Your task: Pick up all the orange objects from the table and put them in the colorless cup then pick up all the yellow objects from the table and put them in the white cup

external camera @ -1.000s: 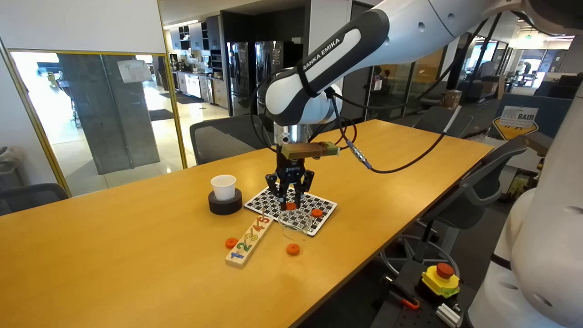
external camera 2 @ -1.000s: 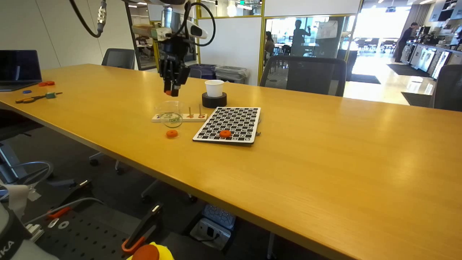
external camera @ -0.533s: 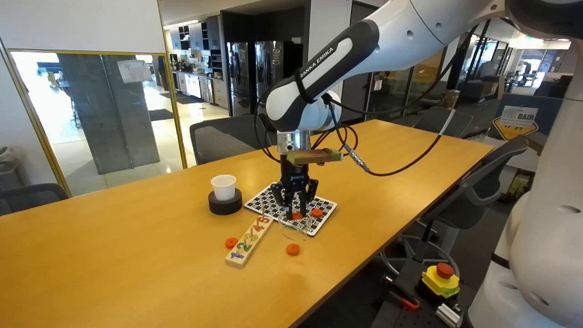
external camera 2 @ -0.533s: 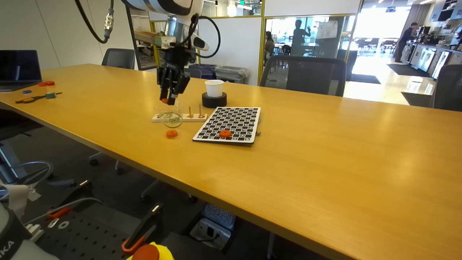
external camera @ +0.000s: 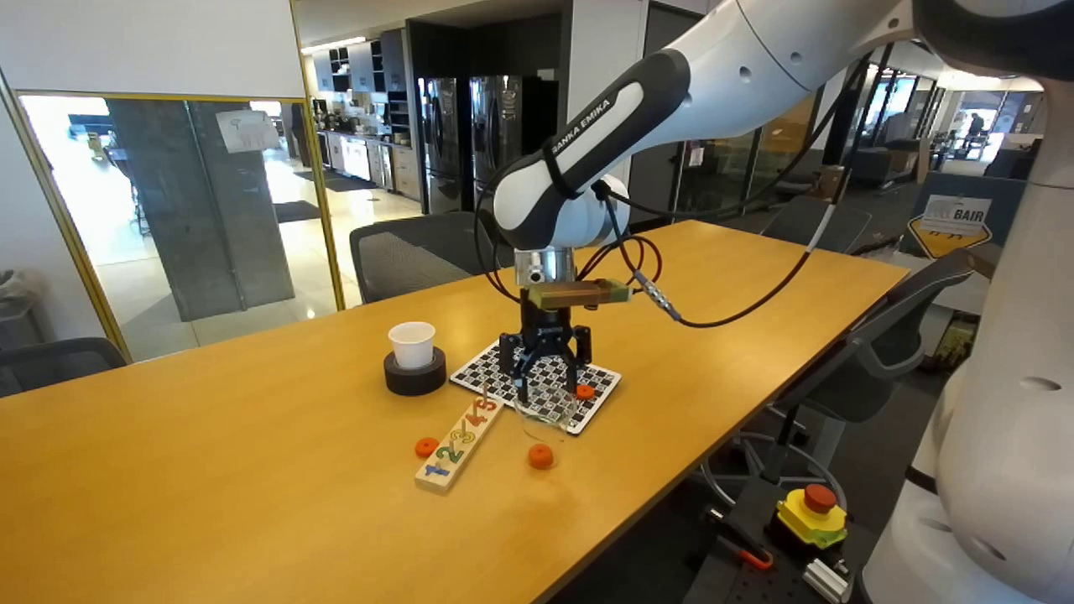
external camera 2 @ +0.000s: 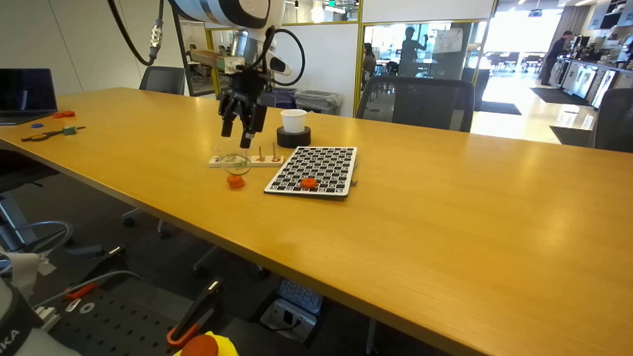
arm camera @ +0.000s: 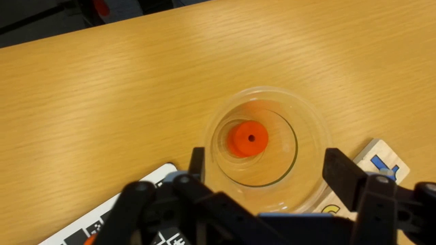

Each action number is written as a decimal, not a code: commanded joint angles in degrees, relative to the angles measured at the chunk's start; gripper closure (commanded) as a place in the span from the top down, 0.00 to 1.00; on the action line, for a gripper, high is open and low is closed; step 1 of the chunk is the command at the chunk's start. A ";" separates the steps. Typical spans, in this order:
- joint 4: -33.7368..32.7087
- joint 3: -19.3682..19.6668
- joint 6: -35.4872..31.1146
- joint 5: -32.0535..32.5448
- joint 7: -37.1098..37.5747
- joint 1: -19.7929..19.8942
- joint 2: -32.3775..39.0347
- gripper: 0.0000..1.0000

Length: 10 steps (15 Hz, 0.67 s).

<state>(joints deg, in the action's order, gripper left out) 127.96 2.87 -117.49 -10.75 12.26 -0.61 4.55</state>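
Note:
My gripper [arm camera: 264, 156] stands open above the colorless cup [arm camera: 293, 115], fingers spread and nothing between them. Inside that see-through cup, two orange discs [arm camera: 251, 137] lie stacked; an exterior view shows them low in the cup as an orange stack [external camera 2: 236, 182]. Another orange disc [external camera: 585, 392] rests on the checkered board [external camera 2: 324, 165]. A further orange disc [external camera: 426, 447] lies against the wooden number strip [external camera: 459, 443]. Some orange-red pieces [external camera 2: 64, 114] sit far off by a laptop. The white cup [external camera: 412, 344] stands upright on a black roll [external camera: 414, 374]. Yellow objects do not clearly show.
Upright pegs rise from the number strip beside the colorless cup. By the laptop [external camera 2: 27, 94] lie a blue disc [external camera 2: 37, 125], an orange-handled tool [external camera 2: 34, 137] and a green block [external camera 2: 69, 130]. Office chairs line the table's sides.
My gripper came down over the colorless cup and opened. The orange disc it held dropped into the cup, onto the one lying there.

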 commanded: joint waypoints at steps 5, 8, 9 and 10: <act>6.64 2.07 -12.82 -0.12 6.33 3.91 -6.77 1.00; 9.40 2.25 -21.37 1.46 11.13 4.71 -5.56 1.00; 10.21 2.13 -24.45 2.38 12.81 4.77 -4.58 1.00; 11.00 2.03 -27.32 4.19 15.47 4.71 -3.61 1.00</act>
<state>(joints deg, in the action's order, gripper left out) 135.97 5.32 -137.10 -9.91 21.39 4.14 0.21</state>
